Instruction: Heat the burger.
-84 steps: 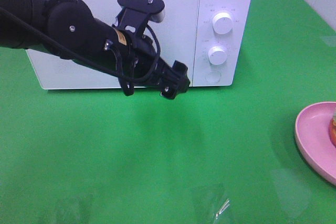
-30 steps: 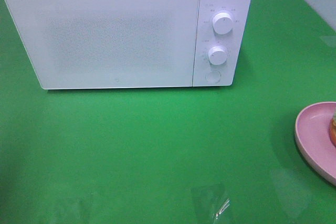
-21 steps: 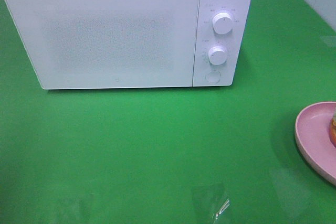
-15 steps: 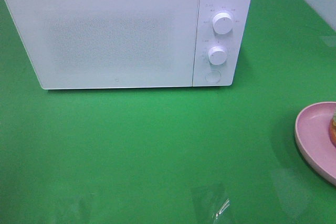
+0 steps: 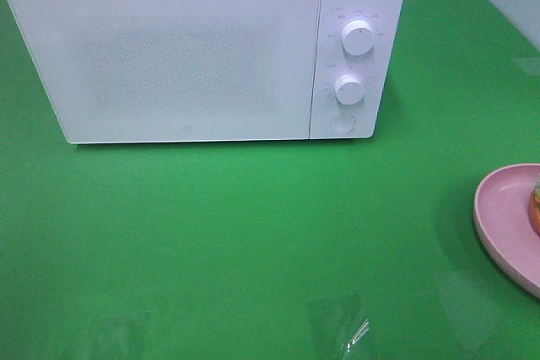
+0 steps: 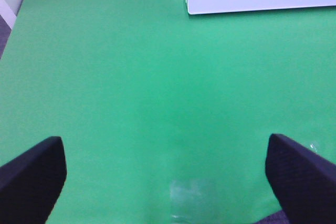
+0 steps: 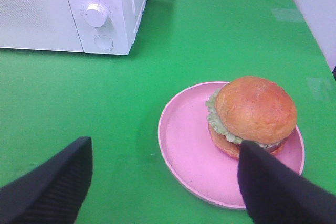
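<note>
The left arm that reached across the microwave (image 5: 202, 52) door has pulled back out of the overhead view — the door is shut. Left gripper (image 6: 165, 174) hangs over bare green table (image 5: 253, 233), fingers spread and empty. Right gripper (image 7: 163, 182) is also spread wide, holding nothing, above the burger (image 7: 252, 114), which sits toward three o'clock on its pink plate (image 7: 184, 150), itself at four o'clock from the microwave. The risk — lifting the plate before the door opens, or tipping it so the burger slides off.
</note>
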Controlling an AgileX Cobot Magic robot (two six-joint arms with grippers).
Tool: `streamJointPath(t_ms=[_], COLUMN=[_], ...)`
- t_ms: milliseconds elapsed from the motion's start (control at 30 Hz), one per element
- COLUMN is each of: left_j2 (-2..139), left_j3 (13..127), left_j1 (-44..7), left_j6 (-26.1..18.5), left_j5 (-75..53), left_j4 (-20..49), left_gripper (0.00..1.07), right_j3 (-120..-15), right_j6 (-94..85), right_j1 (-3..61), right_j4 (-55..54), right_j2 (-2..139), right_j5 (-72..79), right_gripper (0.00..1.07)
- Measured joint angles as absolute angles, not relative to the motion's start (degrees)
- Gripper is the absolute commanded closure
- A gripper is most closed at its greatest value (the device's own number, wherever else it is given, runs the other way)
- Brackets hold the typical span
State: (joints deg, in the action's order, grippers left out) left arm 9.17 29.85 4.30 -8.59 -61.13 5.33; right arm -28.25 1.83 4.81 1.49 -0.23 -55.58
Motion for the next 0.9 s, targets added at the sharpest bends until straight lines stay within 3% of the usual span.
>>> streamJointPath(t_ms=[267,900], left_j2=[0.1,-0.3], left_j3=[29.9,29.9], left_j1=[4.3,4.3], left_j6=[-8.6,-8.6], left_j5=[-61.1,-61.1], left_j4=[5.3,5.3], left_gripper=[0.11,0.11], right_j3=[-28.2,-28.2], right_j6=[1.8,1.8], right_j1=[4.8,4.8], right_j4=[1.5,1.5], right_j2=[-0.2,-0.2], right_j5=[-55.6,-55.6], right_gripper=[0.34,0.34])
